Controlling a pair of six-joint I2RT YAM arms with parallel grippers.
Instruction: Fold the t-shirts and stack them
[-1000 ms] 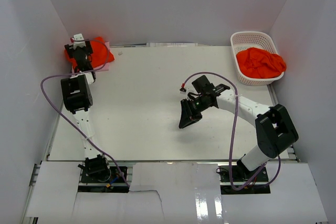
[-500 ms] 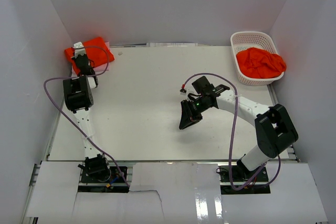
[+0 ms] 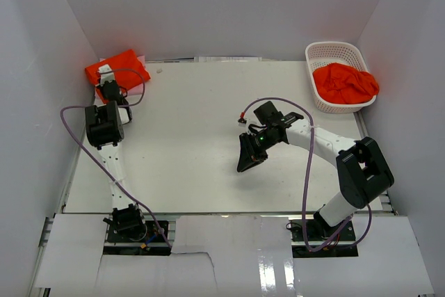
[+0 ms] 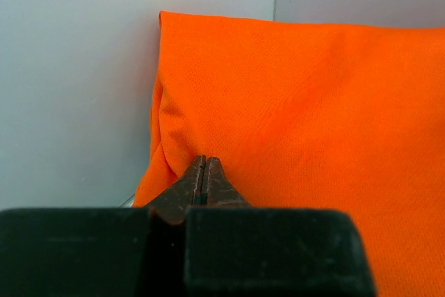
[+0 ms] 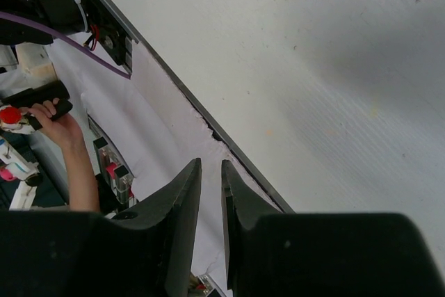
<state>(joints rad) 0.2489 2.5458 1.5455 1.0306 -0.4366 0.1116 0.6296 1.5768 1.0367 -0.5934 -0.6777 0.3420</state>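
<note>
1. My left tool (image 4: pixel 203 172) is clenched tight with its tips meeting. I see no cloth between them, so I judge it empty.
2. Those tips sit right at the near edge of the folded orange shirt (image 4: pixel 299 116), which lies in the far left corner of the bench (image 3: pixel 188 137), close to the wall.
3. Risk here: if I pull back low, the closed tips could catch the top layer and drag the fold open.
4. The purple cable (image 3: pixel 136 78) loops beside that shirt and a swing could snag it.
5. My right tool (image 5: pixel 211 165) shows a slim gap, holds nothing, and hangs over mid-bench.
6. Crumpled orange shirts (image 3: pixel 344 83) wait in the basket (image 3: pixel 332 45), far right. Being bunched, one pinch might lift several.
</note>
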